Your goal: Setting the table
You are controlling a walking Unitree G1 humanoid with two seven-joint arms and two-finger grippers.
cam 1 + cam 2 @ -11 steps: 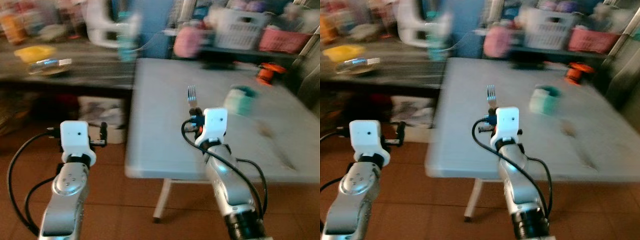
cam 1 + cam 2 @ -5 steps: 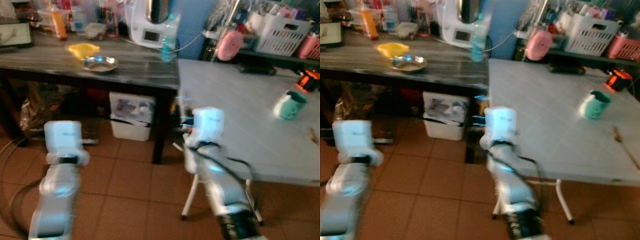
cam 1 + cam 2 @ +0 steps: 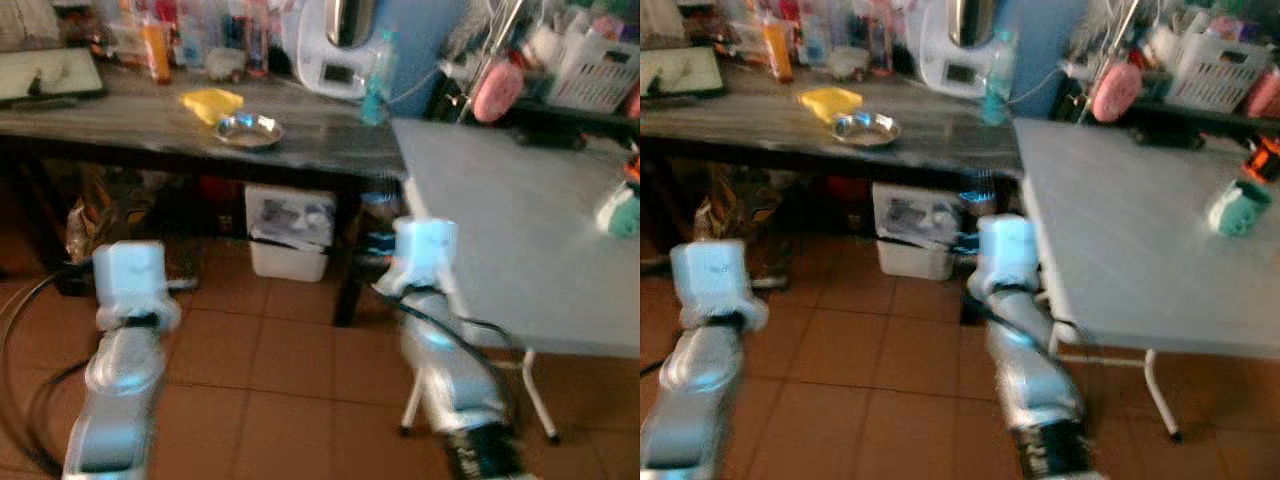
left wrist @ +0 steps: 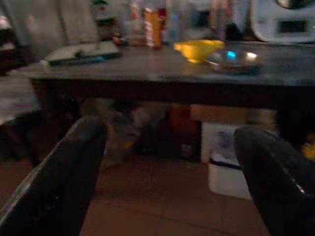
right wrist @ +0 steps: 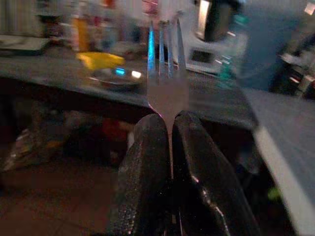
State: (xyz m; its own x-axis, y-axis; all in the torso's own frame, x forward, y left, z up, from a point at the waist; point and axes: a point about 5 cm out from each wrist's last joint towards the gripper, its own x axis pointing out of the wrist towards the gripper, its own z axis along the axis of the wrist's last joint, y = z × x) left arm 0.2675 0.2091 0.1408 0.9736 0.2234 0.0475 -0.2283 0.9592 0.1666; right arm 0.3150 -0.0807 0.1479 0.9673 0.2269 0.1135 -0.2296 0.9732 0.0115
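The right gripper (image 5: 171,129) has its two black fingers (image 5: 147,162) pressed together on the handle of a silver metal fork (image 5: 166,73), which stands up straight out of the pinch with its tines pointing away from the wrist. From the head, that arm sits raised in the middle of the scene, just by the near left corner of the pale grey folding table (image 3: 520,230), the fork's blurred glint showing above the white wrist block.

The left gripper (image 4: 172,147) hangs low on the left with its fingers (image 4: 64,172) spread wide and nothing between them; beyond the gap lie the terracotta tiled floor (image 3: 270,350) and the dark wooden side table (image 3: 200,125).

On that dark table, far and to the left, stand a shallow steel bowl (image 3: 248,129), a yellow plastic dish (image 3: 212,100) just behind it, an orange bottle (image 3: 155,50), a white kitchen appliance (image 3: 335,55) and a clear teal-tinted bottle (image 3: 376,75). Under it sits a white plastic bin (image 3: 290,235).

Near the middle of the grey table stands a mint-green mug (image 3: 1238,208). Beyond, a pink round object (image 3: 1115,90) and a white slatted basket (image 3: 1205,75) rest on a far shelf. The head views are blurred, so finer detail cannot be made out.
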